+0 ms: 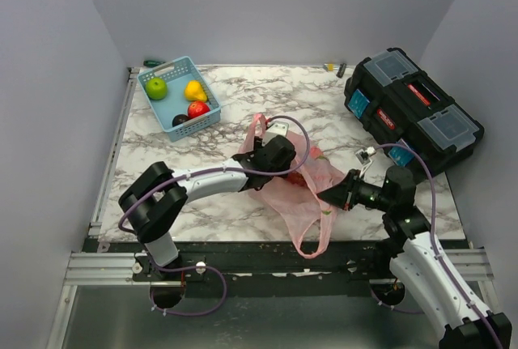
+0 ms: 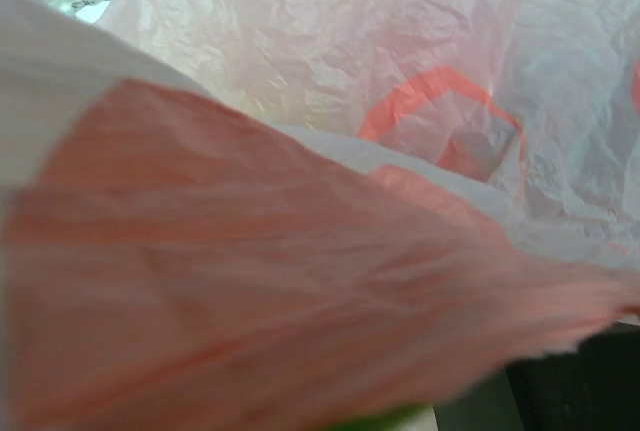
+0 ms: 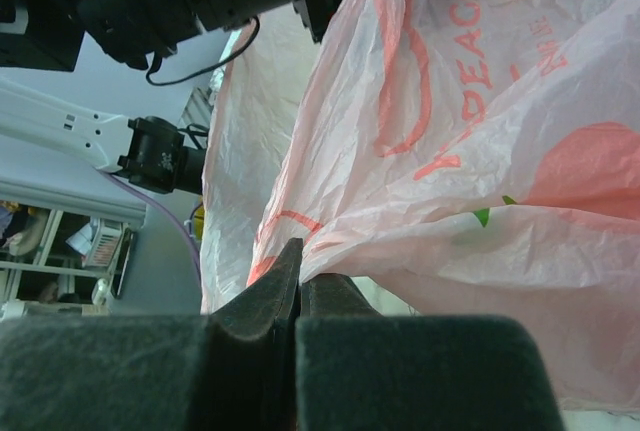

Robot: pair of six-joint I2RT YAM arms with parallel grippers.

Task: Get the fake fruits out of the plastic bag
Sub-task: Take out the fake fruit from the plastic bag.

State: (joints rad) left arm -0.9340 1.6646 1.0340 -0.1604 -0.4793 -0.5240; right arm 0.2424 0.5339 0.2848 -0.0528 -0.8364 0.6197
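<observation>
The pink plastic bag (image 1: 303,187) lies crumpled at the table's middle. A red fruit (image 1: 298,179) shows through its film. My left gripper (image 1: 281,157) reaches into the bag's mouth, its fingers hidden by the film. In the left wrist view the bag (image 2: 300,281) fills the frame, with a green sliver (image 2: 390,419) at the bottom edge. My right gripper (image 1: 333,196) is shut on a fold of the bag (image 3: 430,181) at its right side, jaws pinched together (image 3: 303,273). A green apple (image 1: 156,87), a yellow pear (image 1: 195,90), a red apple (image 1: 197,109) and a dark plum (image 1: 180,120) lie in the basket.
The light blue slotted basket (image 1: 172,69) stands at the back left. A black toolbox (image 1: 413,110) takes up the right side, close behind my right arm. A small green-handled tool (image 1: 154,62) and a small yellow item (image 1: 330,66) lie at the back edge.
</observation>
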